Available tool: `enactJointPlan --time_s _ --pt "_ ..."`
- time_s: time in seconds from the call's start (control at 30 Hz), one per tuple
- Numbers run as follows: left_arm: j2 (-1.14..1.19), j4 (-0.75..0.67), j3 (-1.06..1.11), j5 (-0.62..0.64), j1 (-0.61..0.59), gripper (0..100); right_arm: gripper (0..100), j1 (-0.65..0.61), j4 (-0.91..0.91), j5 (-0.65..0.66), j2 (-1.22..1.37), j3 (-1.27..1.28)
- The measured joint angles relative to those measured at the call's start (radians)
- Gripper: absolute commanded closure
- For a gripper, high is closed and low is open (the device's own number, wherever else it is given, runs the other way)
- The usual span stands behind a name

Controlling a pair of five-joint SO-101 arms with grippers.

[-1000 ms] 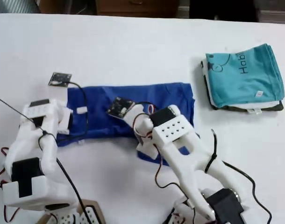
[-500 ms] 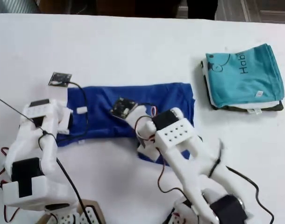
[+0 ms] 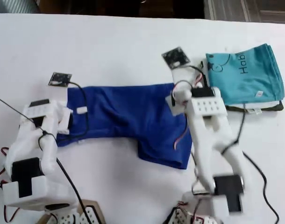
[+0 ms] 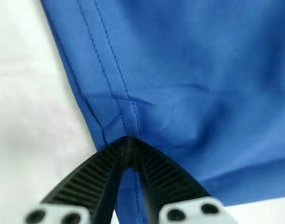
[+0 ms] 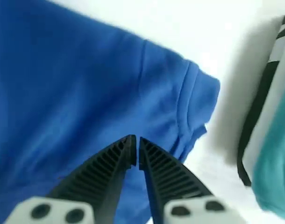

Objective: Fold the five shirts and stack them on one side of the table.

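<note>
White table (image 3: 133, 46) spreads under both arms, and the blue shirt (image 3: 128, 116) lies on it as a long band of cloth, with a flap hanging toward the near edge at its right half.

Nearest, the left arm (image 3: 35, 140) stands off the blue shirt's left end, and the right arm (image 3: 208, 126) rises from the near edge beside the shirt's right end.

The left gripper (image 4: 128, 147) sits at the blue shirt's left end. Its jaws are pressed together and pinch a stitched hem of the shirt, with the cloth puckered just past the tips.

The right gripper (image 5: 136, 147) is over the blue shirt's right end, near a rounded fold of the cloth. Its jaws are nearly pressed together, with a thin slit between them. They hold no cloth.

Right of the blue shirt, a stack of folded shirts (image 3: 254, 108) rests on the table, apart from the shirt's right end. A teal shirt (image 3: 243, 74) tops the stack, with white and dark layers showing under it.
</note>
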Motion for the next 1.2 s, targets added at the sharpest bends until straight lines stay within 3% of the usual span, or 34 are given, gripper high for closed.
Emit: enactJointPlan --time_s 0.3,0.6,1.0,1.2 --pt "0.0 0.0 0.0 0.0 0.0 97 97.8 0.006 0.055 -0.034 0.408 -0.381" --pt "0.0 0.0 0.0 0.0 0.0 97 97.8 0.135 0.143 -0.034 0.652 -0.624" --pt "0.0 0.0 0.0 0.0 0.0 97 97.8 0.137 0.476 -0.026 0.598 -0.839" --pt "0.0 0.0 0.0 0.0 0.0 97 97.8 0.048 0.606 0.104 0.371 -0.74"
